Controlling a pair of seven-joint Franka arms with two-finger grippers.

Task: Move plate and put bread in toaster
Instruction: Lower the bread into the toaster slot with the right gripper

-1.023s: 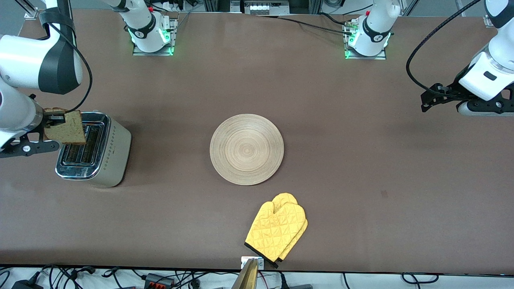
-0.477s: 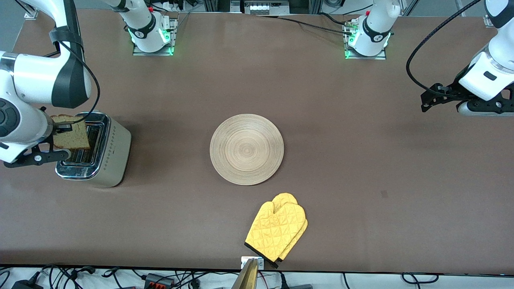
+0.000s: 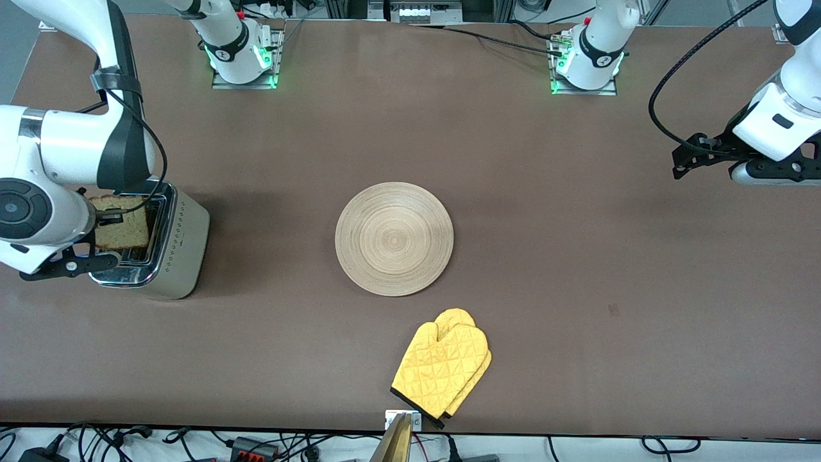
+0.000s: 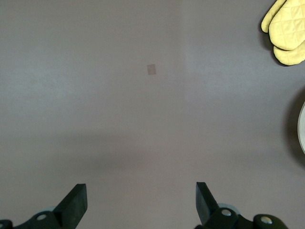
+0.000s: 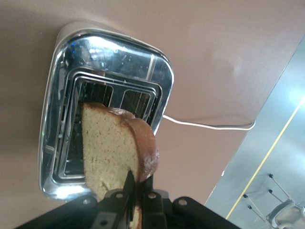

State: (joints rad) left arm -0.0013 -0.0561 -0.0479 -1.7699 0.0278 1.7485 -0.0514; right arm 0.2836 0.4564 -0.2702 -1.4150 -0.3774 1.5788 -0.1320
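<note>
— Over the toaster (image 3: 151, 247), at the right arm's end of the desk (image 3: 577, 256): how's the bread (image 3: 122, 222) sitting?

— Upright, clamped in the right gripper (image 5: 136, 193), its long edge roughly along the slots just below.

— And the left gripper (image 4: 140, 202)?

— Waits apart, over bare desk; the plate (image 3: 394, 239) lies mid-desk.

Brown matte tabletop (image 3: 513, 160) fills the front view, evenly lit, soft shadows. Yellow oven mitt (image 3: 442, 369) near its front edge. Small dark mark (image 3: 614, 310) toward the left arm's end. Cables and plugs (image 3: 256, 446) along the white strip below the edge. Right wrist view: grey floor (image 5: 281, 143) with a yellow line (image 5: 267, 162).
</note>
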